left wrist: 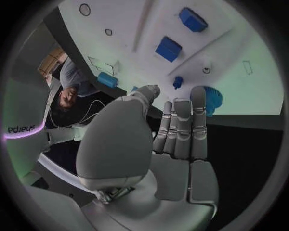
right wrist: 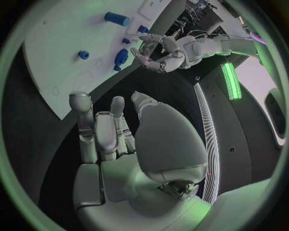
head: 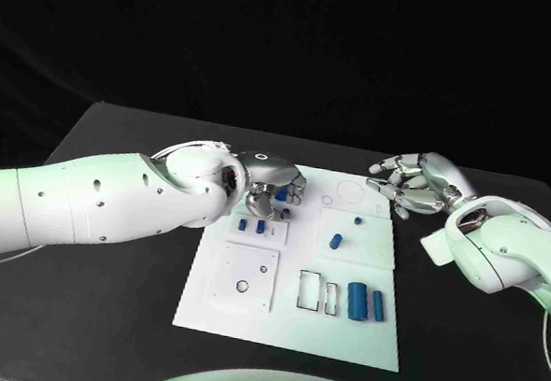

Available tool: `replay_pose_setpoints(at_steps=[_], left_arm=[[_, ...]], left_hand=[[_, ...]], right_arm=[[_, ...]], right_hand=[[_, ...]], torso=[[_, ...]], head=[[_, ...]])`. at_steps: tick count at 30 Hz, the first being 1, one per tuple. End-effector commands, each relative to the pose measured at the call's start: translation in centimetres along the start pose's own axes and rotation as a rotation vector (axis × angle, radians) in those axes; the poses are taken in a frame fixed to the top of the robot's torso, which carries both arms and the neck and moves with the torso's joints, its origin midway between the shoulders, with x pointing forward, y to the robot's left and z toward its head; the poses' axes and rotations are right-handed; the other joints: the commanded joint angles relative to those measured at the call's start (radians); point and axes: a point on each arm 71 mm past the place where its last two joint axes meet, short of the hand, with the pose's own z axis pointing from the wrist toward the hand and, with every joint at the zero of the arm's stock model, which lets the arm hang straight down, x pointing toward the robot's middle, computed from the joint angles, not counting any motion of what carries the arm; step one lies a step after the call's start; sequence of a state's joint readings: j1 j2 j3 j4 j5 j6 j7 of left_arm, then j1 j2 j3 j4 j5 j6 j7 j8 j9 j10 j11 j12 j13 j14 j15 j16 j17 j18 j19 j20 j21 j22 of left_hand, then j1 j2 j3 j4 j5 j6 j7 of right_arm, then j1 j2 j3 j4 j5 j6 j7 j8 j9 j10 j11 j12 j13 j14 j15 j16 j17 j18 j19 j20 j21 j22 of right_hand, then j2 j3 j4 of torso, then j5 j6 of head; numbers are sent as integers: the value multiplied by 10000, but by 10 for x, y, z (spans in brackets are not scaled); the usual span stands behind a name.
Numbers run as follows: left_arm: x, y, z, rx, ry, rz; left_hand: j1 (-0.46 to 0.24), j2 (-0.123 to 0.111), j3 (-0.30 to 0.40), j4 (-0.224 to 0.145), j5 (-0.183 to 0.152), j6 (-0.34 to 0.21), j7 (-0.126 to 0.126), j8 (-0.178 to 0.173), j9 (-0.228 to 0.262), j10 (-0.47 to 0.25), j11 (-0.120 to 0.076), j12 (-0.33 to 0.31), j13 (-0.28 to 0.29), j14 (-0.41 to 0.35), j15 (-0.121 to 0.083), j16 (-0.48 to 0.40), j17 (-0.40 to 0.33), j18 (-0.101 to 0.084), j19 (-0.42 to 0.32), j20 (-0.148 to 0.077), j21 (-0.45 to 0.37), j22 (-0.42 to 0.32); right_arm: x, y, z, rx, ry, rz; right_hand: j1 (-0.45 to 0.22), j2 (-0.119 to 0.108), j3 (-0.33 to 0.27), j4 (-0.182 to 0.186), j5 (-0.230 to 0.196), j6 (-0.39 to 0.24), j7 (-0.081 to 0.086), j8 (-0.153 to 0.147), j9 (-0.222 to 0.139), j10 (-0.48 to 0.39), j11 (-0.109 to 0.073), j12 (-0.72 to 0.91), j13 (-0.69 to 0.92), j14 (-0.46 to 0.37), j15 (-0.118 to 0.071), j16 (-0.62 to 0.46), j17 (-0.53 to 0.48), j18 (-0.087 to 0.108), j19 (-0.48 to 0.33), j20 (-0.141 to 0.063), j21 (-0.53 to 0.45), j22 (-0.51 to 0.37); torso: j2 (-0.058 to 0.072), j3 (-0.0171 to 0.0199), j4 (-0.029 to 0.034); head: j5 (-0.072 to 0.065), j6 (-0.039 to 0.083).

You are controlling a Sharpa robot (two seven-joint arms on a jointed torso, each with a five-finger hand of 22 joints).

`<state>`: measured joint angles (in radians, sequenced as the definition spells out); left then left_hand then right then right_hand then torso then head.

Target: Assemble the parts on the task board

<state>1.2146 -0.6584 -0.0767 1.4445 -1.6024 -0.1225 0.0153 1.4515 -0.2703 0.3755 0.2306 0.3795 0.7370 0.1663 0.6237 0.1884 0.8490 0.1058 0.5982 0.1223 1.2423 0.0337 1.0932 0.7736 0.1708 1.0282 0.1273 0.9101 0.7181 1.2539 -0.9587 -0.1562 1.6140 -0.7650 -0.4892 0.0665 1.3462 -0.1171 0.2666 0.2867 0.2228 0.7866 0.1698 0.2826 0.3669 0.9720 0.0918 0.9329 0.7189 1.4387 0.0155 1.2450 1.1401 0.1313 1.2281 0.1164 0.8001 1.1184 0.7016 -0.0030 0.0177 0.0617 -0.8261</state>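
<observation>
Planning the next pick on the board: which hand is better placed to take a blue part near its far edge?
Left, probably. The left hand hovers over the task board, right by the small blue parts near its far edge. The right hand is off the board's far right corner, holding nothing.

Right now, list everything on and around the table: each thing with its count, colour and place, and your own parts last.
table: one, black, under everything.
task board: one, white plate, middle of the table, with outlined slots and a few holes.
long parts: two, blue cylinders, side by side at the board's near right.
small parts by the left hand: at least three, blue, on the board's far left; exact count unclear.
middle parts: two, blue, a short cylinder and a tiny piece beyond it.
left hand: one, silver, over the board's far left corner; whether it holds anything cannot be told.
right hand: one, silver, fingers apart and empty, just beyond the board's far right corner.
</observation>
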Motion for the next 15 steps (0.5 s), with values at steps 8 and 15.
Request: replay_pose_setpoints(at_steps=[8,15], left_arm=[[5,3,8,-262,641,389],[6,7,12,-460,731,531]], left_hand=[[352,187,178,63,-19,279,-11,-153,-94,195,34,-200,-172,167,0,608,256,-35,327,10,687,731],[474,252,296,40,-12,331,13,-214,-132,272,46,-255,-233,167,8,761,273,-69,396,12,916,973]], right_arm=[[0,2,0,-246,-117,-112],[1,3,0,-253,-79,-107]], right_hand=[[-15,-44,102,-8,87,78,67,167,37,-317,-9,-143,-132,-130,-14,-102,-74,182,-112,12,-189,-63],[-22,-61,110,-5,100,69,68,196,47,-349,-6,-197,-192,-186,-12,-201,-189,206,-181,15,-340,-141]], torso=[[-1,3,12],[-10,2,7]], head=[[27,-9],[12,-28]])
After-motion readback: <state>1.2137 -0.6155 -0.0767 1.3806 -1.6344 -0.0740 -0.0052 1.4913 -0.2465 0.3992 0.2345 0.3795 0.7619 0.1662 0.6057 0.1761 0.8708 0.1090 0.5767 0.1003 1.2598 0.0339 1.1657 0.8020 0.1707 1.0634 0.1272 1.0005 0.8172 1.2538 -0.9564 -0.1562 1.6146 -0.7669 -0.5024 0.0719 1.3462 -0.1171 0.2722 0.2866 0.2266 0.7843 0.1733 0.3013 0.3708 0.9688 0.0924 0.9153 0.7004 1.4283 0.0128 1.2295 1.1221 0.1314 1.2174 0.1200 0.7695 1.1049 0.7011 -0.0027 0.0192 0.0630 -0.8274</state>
